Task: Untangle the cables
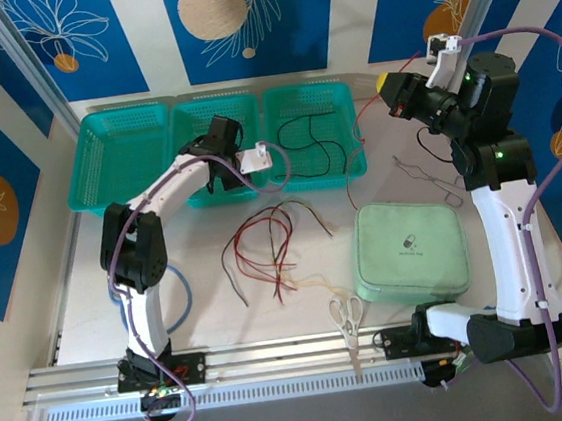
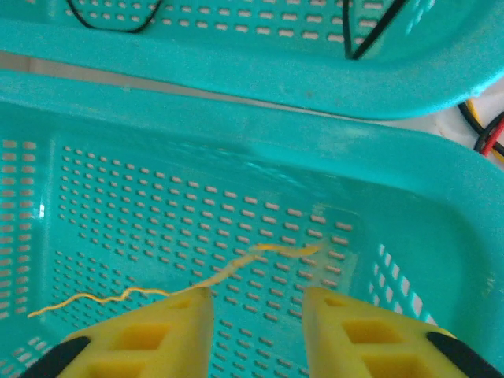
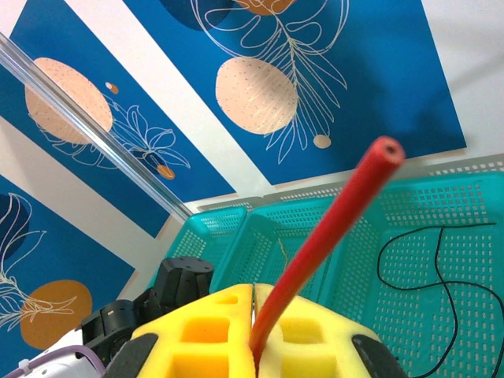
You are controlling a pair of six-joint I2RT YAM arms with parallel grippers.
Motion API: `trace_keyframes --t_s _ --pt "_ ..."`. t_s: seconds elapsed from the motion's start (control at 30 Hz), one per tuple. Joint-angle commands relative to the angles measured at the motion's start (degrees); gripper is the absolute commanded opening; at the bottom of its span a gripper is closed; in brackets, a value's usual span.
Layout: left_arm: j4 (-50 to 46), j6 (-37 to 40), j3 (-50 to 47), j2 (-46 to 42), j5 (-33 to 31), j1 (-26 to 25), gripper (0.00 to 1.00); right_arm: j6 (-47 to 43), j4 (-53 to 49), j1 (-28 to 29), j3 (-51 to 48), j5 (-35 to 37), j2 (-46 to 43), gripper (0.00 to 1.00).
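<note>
Baskets [image 1: 125,157], three, teal: left gripper [image 2: 257,303] stood part-open and empty above one yellow cable [image 2: 236,268] in the middle basket; right gripper [image 3: 253,315] clamped one red cable [image 3: 331,228]. Loose cables [image 1: 265,247] lay on the table [image 1: 388,179]; the logo on the green case [image 1: 411,247] was illegible.

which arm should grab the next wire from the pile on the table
Left, probably: the left gripper is open over the middle basket, close to the pile. The right gripper is shut on a red cable.

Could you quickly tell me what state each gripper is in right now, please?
Left gripper: open, holding nothing.
Right gripper: closed on a red cable.
</note>
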Motion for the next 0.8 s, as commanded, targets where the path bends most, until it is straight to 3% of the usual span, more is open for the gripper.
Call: trace_keyframes --t_s 0.0,0.3,0.4,0.47,0.63,0.77 --pt "-1.6 -0.8 2.5 -1.6 0.3 0.6 0.44 -1.0 -0.3 0.4 1.8 -1.0 0.0 0.0" --pt "-2.9 -5.6 9.1 -5.3 -0.9 0.2 0.59 -0.5 -0.6 1.5 2.1 -1.2 1.5 0.0" --pt "-2.8 -14.3 11.4 -8.7 4.1 -0.1 0.62 -0.5 -0.2 3.1 2.8 -0.7 2.2 0.0" --pt "-1.7 -20.0 11.3 -11.6 11.4 -0.2 0.71 -0.5 0.1 4.2 3.6 -0.2 3.0 0.0" --pt "18.2 -36.3 -0.9 -20.6 28.1 -1.8 0.81 0.1 0.9 6.3 6.7 0.8 5.5 0.0" --pt "34.7 -48.3 -7.2 -22.9 34.0 -3.7 0.85 0.0 0.9 8.3 9.2 1.3 7.4 0.0"
